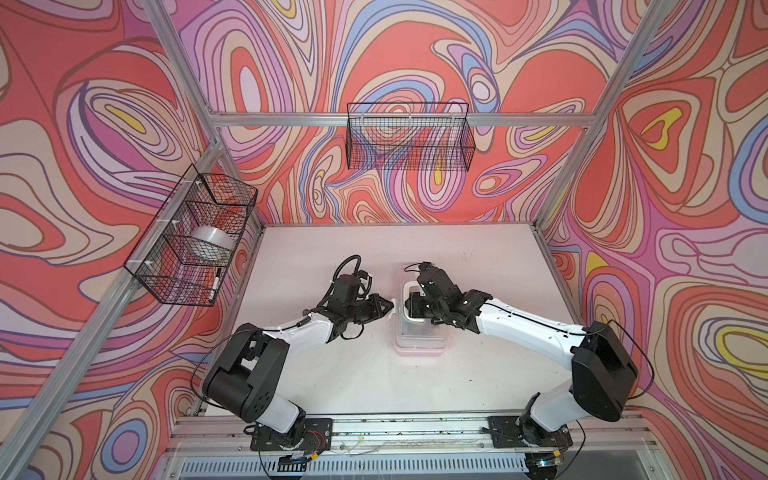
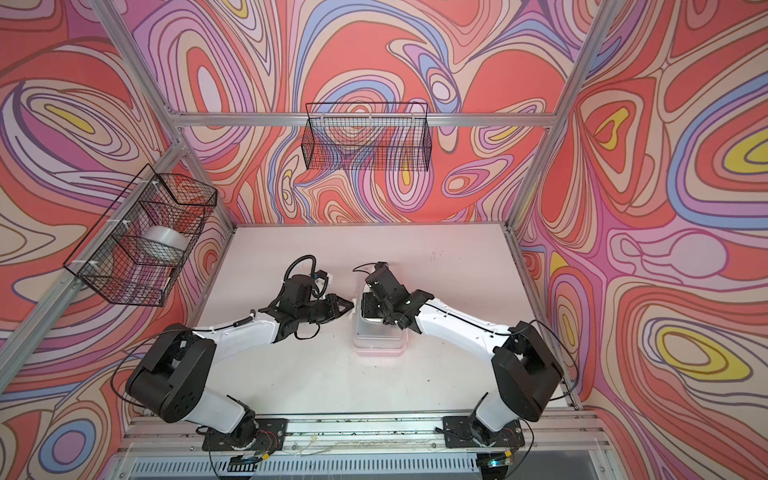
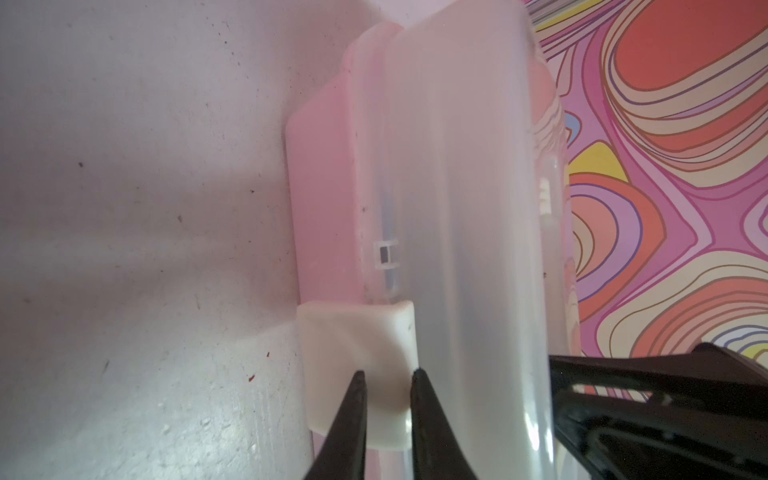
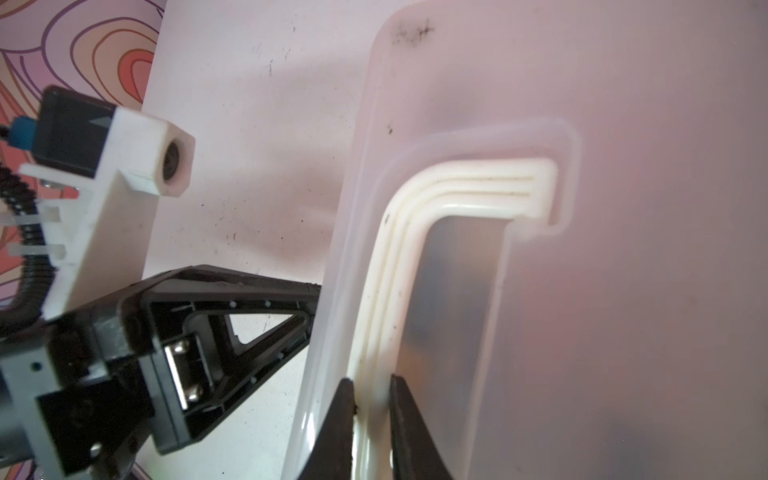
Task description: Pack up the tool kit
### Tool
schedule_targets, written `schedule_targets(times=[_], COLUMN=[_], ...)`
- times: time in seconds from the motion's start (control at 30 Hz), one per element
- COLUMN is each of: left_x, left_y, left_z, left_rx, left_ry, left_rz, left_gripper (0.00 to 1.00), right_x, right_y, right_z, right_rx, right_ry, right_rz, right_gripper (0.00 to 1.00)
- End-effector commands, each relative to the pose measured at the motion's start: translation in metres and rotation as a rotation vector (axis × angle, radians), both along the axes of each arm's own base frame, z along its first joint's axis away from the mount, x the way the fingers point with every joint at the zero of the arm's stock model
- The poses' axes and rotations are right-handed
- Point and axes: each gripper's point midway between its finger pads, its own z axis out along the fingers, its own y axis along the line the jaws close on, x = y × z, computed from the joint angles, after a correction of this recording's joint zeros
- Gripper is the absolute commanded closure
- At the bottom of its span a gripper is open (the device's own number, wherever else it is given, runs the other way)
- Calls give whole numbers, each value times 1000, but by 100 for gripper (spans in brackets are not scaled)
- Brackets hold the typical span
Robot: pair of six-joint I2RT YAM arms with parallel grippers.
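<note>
The tool kit (image 1: 419, 338) (image 2: 378, 338) lies shut mid-table in both top views, its clear lid (image 3: 457, 208) down on the pink base (image 3: 320, 187). No loose tools show. My left gripper (image 1: 390, 306) (image 3: 386, 374) is at the case's left side. Its jaws are drawn to a narrow gap on the white latch (image 3: 353, 340). From above, my right gripper (image 1: 410, 306) (image 4: 371, 380) is shut on the white handle (image 4: 415, 199) lying in the lid's recess. The right wrist view also shows one of the left fingers (image 4: 232, 324) touching the lid's edge.
A black wire basket (image 1: 409, 137) hangs on the back wall. Another basket (image 1: 195, 237) on the left wall holds a tape roll (image 1: 208, 243) and a marker (image 1: 216, 282). The white table (image 1: 374, 382) is bare around the case, with aluminium frame posts at its corners.
</note>
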Motion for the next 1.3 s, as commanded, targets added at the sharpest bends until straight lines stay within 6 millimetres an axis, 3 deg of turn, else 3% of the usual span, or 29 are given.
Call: schedule_targets(times=[0.0, 0.23, 0.5, 0.63, 0.87, 1.1, 1.27], left_x=[-15, -21, -44, -52, -73, -80, -80], left_y=[-11, -14, -11, -11, -22, -39, -32], left_z=[-14, -31, -67, -75, -111, -113, -113], left_rx=[10, -21, -107, -189, -218, -193, -176], left_ry=[27, 40, 94, 80, 135, 103, 88], left_rz=[-56, -47, -12, 24, 36, 21, 46], left_gripper=[81, 81, 79, 79, 80, 81, 80], right_x=[-35, -39, -52, -62, -75, -80, -79], right_y=[-55, -52, -44, -46, -50, -47, -50], right_z=[-90, -96, -103, -108, -118, -126, -125], right_rx=[-294, -268, -185, -146, -114, -93, -97], right_ry=[240, 253, 297, 321, 340, 362, 350], right_rz=[-28, -18, -2, -9, -9, 7, -4], right_gripper=[85, 85, 86, 86, 87, 88, 88])
